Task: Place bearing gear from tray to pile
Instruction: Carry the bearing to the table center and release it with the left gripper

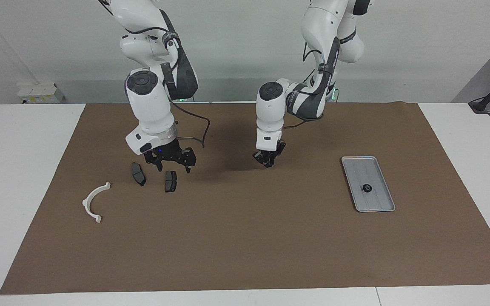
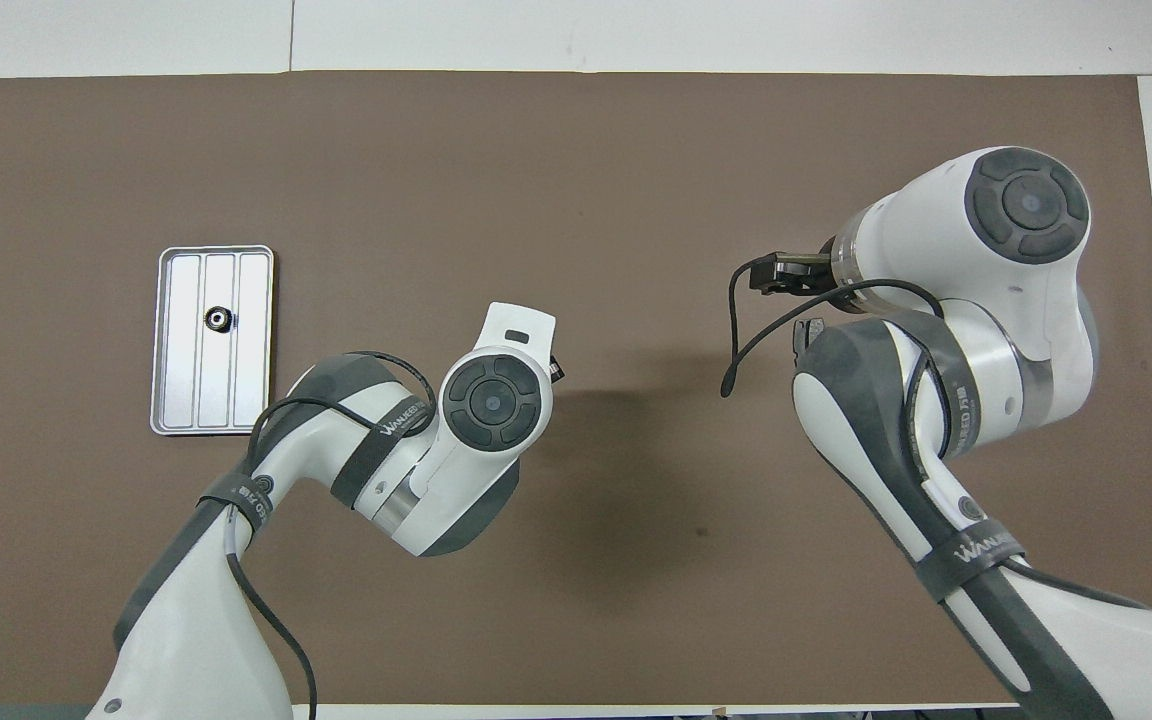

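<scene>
Gear on tray, untouched | left claw partly open, empty-looking, over mid mat | right claw open above brake pads | bracket nearby

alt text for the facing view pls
The left gripper, partly open, hangs over bare brown mat midway between the tray, where a small dark gear lies, and two brake pads. The open right gripper waits over the pads; a white half-ring bracket lies nearby.

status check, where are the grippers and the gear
Left gripper partly open, over bare mat mid-table. Right gripper open above the brake pads. A gear sits in the tray. Nothing blocking.
</scene>
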### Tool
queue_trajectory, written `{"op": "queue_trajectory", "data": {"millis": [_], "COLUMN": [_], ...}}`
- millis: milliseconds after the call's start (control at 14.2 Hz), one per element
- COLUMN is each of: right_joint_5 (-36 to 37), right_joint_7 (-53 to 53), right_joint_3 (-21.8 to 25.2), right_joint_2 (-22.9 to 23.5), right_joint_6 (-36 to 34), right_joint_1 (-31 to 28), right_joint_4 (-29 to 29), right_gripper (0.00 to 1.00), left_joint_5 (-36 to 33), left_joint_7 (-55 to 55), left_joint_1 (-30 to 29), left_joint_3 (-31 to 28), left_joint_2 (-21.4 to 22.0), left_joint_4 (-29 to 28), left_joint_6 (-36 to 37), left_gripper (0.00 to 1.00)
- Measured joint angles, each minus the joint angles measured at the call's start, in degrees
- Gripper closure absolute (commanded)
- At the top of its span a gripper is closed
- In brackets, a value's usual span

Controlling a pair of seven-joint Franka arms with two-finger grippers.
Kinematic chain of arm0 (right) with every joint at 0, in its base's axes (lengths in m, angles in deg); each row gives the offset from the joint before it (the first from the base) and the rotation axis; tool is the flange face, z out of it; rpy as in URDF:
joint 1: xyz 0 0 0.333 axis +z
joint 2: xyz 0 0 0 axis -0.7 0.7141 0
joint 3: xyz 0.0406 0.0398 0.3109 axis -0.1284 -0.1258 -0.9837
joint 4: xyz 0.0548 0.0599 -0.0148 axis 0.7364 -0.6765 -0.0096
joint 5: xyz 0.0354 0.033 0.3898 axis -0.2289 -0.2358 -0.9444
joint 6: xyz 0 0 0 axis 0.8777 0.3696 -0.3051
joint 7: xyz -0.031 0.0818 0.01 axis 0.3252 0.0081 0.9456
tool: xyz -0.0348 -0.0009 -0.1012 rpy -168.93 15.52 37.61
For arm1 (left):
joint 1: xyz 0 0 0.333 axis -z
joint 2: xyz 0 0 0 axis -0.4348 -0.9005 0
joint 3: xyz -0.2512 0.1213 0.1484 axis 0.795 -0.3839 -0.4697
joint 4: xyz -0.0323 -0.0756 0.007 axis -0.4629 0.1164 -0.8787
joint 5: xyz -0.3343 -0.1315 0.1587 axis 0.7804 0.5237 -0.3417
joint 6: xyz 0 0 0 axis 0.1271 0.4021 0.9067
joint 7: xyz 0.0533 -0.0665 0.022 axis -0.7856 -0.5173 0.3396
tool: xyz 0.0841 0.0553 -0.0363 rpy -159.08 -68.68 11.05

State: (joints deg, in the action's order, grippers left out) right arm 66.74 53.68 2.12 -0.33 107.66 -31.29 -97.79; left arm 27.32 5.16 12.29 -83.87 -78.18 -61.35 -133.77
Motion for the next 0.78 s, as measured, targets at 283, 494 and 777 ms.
{"op": "queue_trajectory", "data": {"millis": [283, 494, 777], "right_joint_5": [0.0, 0.0, 0.0], "right_joint_7": [0.0, 0.0, 0.0], "right_joint_3": [0.0, 0.0, 0.0], "right_joint_2": [0.0, 0.0, 0.0], "right_joint_6": [0.0, 0.0, 0.0], "right_joint_1": [0.0, 0.0, 0.0], "right_joint_4": [0.0, 0.0, 0.0], "right_gripper": [0.00, 0.00, 0.00], "left_joint_5": [-0.3, -0.3, -0.6], "left_joint_7": [0.3, 0.4, -0.7], "left_joint_1": [0.0, -0.1, -0.4], "left_joint_3": [-0.3, -0.4, -1.0], "left_joint_2": [-0.5, -0.5, -0.4], "left_joint_4": [-1.8, -3.0, -2.8], "left_joint_6": [-3.0, -4.9, -5.6], "left_gripper": [1.00, 0.63, 0.00]}}
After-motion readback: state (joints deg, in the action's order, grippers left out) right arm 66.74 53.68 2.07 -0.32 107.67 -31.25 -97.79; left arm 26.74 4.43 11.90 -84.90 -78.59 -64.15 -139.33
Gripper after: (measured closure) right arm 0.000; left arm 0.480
